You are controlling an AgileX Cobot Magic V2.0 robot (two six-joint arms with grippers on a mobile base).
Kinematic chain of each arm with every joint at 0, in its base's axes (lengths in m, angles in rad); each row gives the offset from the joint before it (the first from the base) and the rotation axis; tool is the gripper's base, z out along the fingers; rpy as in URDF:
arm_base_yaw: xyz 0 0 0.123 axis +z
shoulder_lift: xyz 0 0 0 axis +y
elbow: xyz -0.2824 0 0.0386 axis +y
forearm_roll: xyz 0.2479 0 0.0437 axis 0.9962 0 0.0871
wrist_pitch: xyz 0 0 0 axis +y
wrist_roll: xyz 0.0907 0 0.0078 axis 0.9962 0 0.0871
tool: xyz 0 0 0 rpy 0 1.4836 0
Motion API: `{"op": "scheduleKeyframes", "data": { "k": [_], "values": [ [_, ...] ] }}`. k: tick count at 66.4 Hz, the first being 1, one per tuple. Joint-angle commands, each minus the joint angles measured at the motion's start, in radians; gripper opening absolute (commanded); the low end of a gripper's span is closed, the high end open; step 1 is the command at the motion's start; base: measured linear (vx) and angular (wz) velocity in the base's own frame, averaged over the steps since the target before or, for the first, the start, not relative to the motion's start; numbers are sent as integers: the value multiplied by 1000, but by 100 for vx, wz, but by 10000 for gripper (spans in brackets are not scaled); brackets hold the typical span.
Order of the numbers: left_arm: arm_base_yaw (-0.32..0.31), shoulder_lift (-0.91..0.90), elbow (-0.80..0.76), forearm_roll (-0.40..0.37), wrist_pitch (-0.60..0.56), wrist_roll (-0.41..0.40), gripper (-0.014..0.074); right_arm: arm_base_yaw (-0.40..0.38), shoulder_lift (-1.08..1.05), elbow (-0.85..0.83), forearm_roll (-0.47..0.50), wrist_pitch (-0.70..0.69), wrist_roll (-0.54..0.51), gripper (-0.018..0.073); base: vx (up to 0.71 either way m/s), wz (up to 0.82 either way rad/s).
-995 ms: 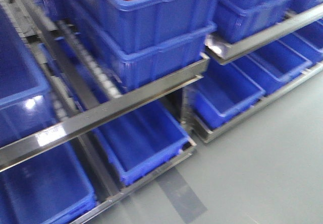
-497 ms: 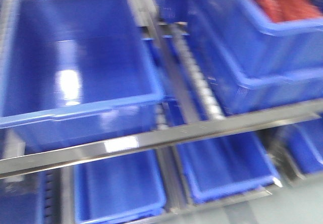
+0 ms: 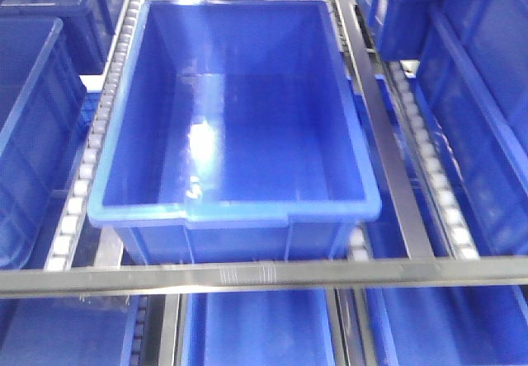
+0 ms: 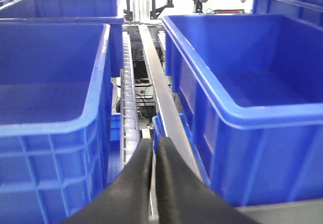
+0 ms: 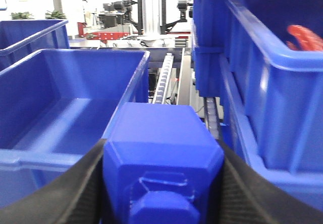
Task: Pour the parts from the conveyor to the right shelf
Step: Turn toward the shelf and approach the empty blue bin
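- Workshop background in both wrist views: blurred stands and gear behind the rack, camera rigs among them.
- Right pincer (image 5: 161,151): we see it clamped on the blue block (image 5: 161,125). Black fingers (image 5: 75,196) are tight on both flanks, stud face toward the camera.
- Block is in the air at the right shelf (image 3: 264,274), about level with the bin rims and in line with a roller rail (image 5: 162,80).
- Beside it: low bin (image 5: 30,98) on the left, right-hand bins (image 5: 262,98) on the other side. The near one carries red items (image 5: 303,35).
- Left pincer (image 4: 153,143): fingers closed to a thin slit, nothing between them.
- It points along a steel bar (image 4: 156,82) and white rollers (image 4: 127,98), with a blue bin wall on each side.
- Front view: we get the centre bin (image 3: 235,211) sitting square on the rollers just behind the shelf's front bar, glare spot on its floor. More blue bins sit to either side and on the level below.
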Motion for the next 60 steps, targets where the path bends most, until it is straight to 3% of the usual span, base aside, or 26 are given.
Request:
{"op": "scheduleKeyframes", "data": {
  "k": [1,60],
  "values": [
    [-5,-12,-19,-6,-79,-8,-6,3,21,-29,-3,-81,0,-5,18,9],
    [-5,-12,-19,-6,-79,-8,-6,3,21,-29,-3,-81,0,-5,22,1]
  ]
}}
